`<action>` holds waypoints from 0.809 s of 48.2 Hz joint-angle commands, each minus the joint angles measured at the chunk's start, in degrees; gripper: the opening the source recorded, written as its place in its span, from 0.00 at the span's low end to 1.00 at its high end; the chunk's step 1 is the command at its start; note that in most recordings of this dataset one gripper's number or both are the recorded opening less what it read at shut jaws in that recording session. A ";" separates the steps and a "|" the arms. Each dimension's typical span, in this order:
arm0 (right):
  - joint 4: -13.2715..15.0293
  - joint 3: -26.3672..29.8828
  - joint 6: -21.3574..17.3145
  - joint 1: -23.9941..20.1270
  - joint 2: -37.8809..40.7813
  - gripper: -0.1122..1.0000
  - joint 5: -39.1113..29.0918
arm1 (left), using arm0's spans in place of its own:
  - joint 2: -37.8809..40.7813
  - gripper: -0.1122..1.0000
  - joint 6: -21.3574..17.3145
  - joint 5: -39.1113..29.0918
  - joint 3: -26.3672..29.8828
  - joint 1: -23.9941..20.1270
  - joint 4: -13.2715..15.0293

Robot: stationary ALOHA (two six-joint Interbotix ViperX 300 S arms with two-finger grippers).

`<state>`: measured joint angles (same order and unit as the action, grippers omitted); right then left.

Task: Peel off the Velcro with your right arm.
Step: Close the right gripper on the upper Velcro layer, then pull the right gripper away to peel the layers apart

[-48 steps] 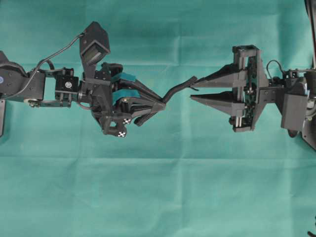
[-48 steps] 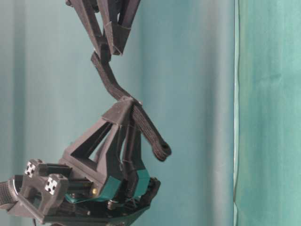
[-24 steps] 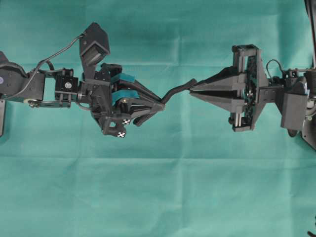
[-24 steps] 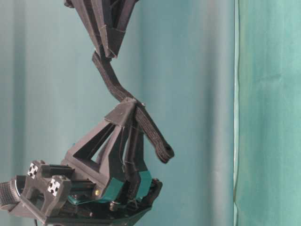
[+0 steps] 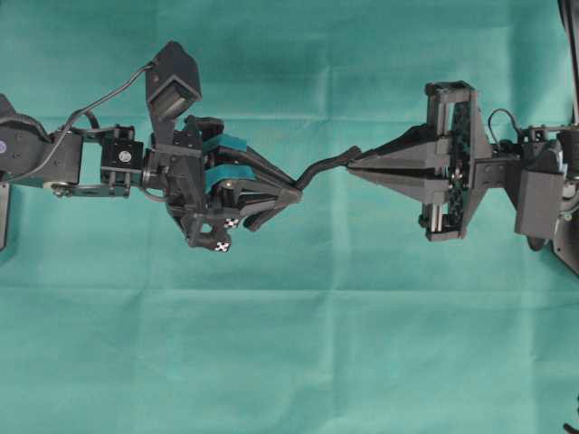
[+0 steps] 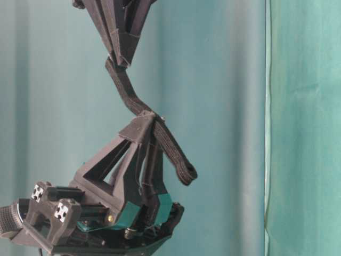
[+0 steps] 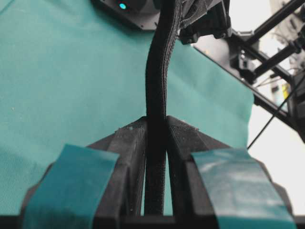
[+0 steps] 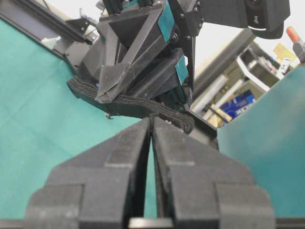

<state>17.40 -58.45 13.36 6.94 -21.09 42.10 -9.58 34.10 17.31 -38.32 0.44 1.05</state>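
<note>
Black Velcro (image 5: 326,166) is spanning between your pincers: the right gripper (image 5: 353,166) is clamping its free end, the left gripper (image 5: 294,192) pinching the other. You're pulling straight back, keeping both pinches firm

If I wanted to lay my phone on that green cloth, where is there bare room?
The green cloth lies bare along the whole near side, below both arms in the overhead view, and in a narrower band above them. The middle is crowded: the left gripper and right gripper meet there, both clamped on the Velcro strung between them.
</note>
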 commanded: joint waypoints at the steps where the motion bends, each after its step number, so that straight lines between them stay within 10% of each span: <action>1: -0.09 0.70 0.00 -0.18 -0.18 0.02 0.26 | -0.97 0.19 -0.09 0.70 0.62 -0.18 0.00; 39: 0.00 2.64 -0.35 -2.11 3.96 0.02 0.18 | -0.97 0.19 -0.18 1.58 0.62 -0.18 0.00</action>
<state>17.40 -57.48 13.10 5.36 -17.40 42.01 -9.58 34.10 18.02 -38.32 0.44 1.05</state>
